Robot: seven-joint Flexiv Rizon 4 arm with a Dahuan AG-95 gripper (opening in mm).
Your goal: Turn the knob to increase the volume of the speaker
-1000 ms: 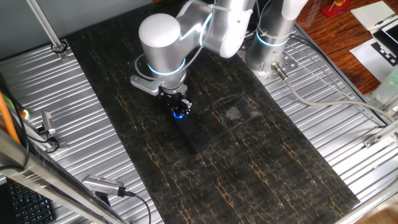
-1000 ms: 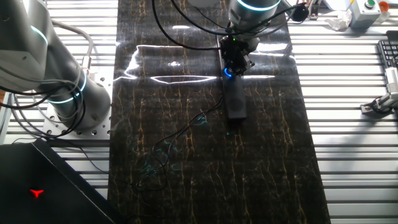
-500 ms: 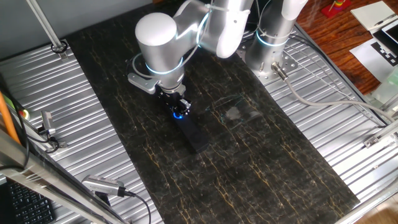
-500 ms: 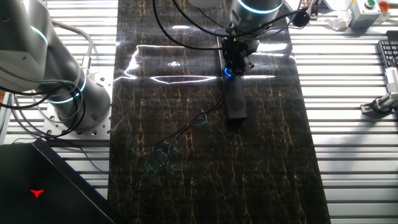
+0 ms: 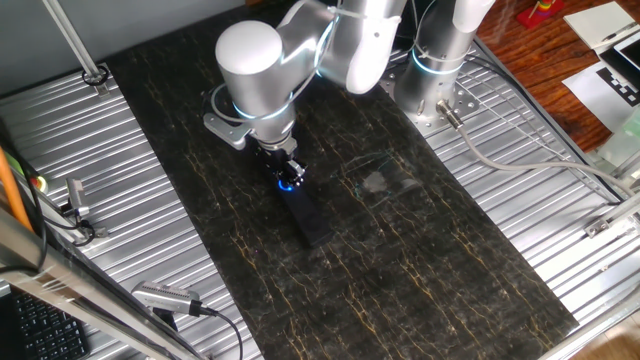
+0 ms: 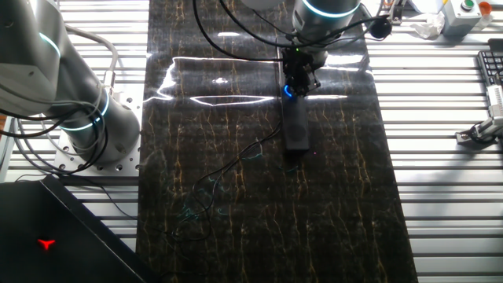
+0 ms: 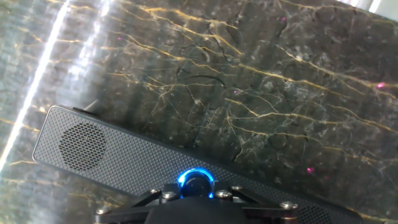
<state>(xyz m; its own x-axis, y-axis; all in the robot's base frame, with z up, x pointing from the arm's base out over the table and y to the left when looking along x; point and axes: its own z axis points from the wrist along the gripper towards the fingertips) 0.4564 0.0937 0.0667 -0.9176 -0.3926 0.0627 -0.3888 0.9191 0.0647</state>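
The speaker (image 5: 312, 218) is a slim black bar lying on the dark marble table; it also shows in the other fixed view (image 6: 296, 130) and across the hand view (image 7: 112, 152). Its knob (image 7: 196, 182) glows with a blue ring near the bar's middle, and also shows in the fixed views (image 5: 288, 183) (image 6: 289, 91). My gripper (image 7: 196, 191) points straight down onto the speaker's middle and is shut on the knob, which sits between the fingers. From the fixed views the gripper (image 5: 286, 175) (image 6: 293, 83) hides most of the knob; only the blue glow shows.
A thin black cable (image 6: 236, 161) runs from the speaker across the table. A clear plastic piece (image 5: 375, 181) lies right of the speaker. A second arm's base (image 6: 78, 118) stands on the ribbed metal at the left. A keyboard edge (image 6: 491, 63) is at the far right.
My wrist has turned a little on the knob; the arm's big joint has shifted slightly left in one fixed view. The speaker has stayed in place.
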